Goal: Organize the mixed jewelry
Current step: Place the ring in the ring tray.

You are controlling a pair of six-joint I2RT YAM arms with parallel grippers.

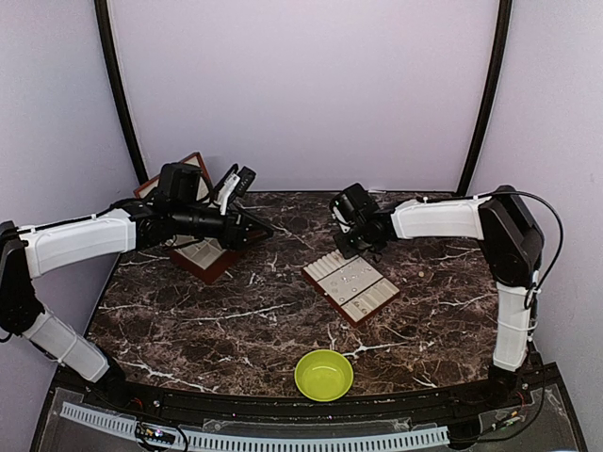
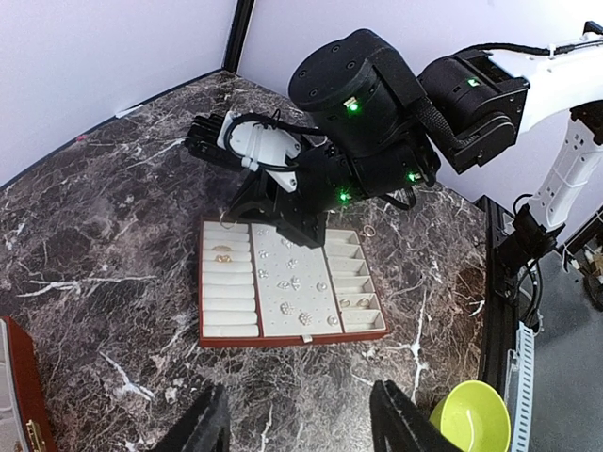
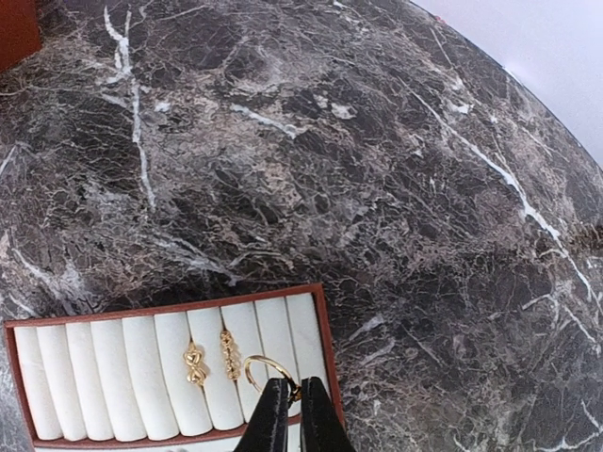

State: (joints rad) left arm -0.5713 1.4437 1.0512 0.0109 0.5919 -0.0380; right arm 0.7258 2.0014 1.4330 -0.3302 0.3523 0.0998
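A thin gold ring (image 3: 267, 367) is pinched at its edge between the fingertips of my right gripper (image 3: 294, 383), held just over the far padded rows of the tray (image 3: 326, 344). Two gold rings (image 3: 194, 363) sit in neighbouring slots. In the top view the right gripper (image 1: 350, 247) hangs over the tray's (image 1: 351, 287) back corner. Small pale studs (image 2: 294, 282) dot the tray's middle panel, and rings (image 2: 353, 301) lie in a side compartment. My left gripper (image 2: 300, 391) hovers open above bare marble to the left of the tray, holding nothing.
A red-brown hinged box (image 1: 203, 254) stands open at the back left, under the left arm. A lime-green bowl (image 1: 324, 374) sits near the front edge, also seen in the left wrist view as the bowl (image 2: 471, 414). Lavender walls enclose the marble table.
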